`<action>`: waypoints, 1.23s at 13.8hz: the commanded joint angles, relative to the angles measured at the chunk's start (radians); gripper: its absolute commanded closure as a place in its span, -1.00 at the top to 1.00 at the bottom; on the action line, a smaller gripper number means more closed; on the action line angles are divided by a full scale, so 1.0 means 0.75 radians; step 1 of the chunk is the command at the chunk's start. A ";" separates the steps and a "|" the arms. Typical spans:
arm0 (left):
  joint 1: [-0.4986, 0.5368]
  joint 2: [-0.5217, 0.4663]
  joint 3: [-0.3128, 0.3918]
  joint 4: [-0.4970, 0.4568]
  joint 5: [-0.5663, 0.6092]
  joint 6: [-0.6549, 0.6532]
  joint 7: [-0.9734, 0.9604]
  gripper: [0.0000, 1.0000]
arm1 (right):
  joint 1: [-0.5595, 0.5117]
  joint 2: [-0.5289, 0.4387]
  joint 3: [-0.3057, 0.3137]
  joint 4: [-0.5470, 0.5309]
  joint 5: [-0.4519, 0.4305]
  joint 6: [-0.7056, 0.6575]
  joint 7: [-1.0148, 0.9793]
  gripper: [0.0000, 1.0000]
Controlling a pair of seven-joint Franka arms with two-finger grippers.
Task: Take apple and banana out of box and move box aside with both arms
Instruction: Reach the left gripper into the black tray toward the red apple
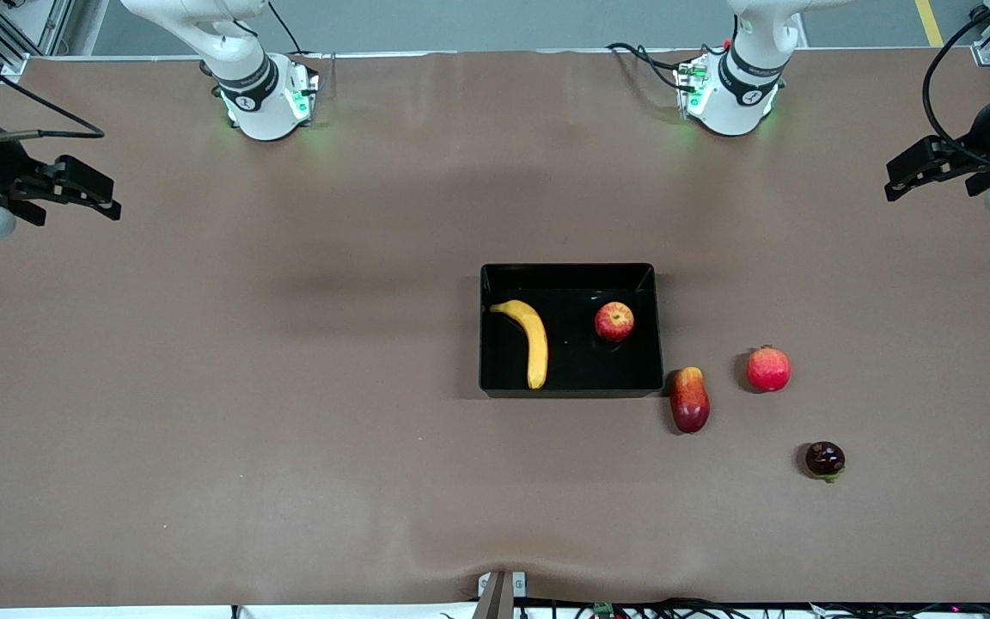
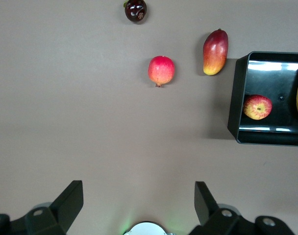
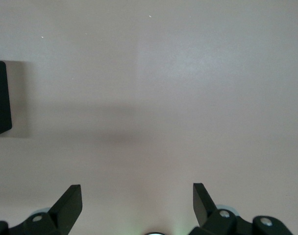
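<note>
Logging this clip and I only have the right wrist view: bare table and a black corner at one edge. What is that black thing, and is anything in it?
Observer: It is a corner of the black tray; the banana and the apple both lie inside it.
Operator: Any fruit left outside?
Observer: Yes, a mango lies right at the tray's corner toward the left arm's end, with a pomegranate and a small dark fruit farther toward that end.
Operator: Where is the left gripper?
Observer: The left gripper hangs over bare table at its own end, jaws open and holding nothing; the right gripper mirrors it, also open.
</note>
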 commanded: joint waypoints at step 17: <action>-0.223 0.565 -0.274 0.121 0.025 0.442 -0.829 1.00 | -0.007 -0.013 0.005 -0.009 0.008 -0.010 0.018 1.00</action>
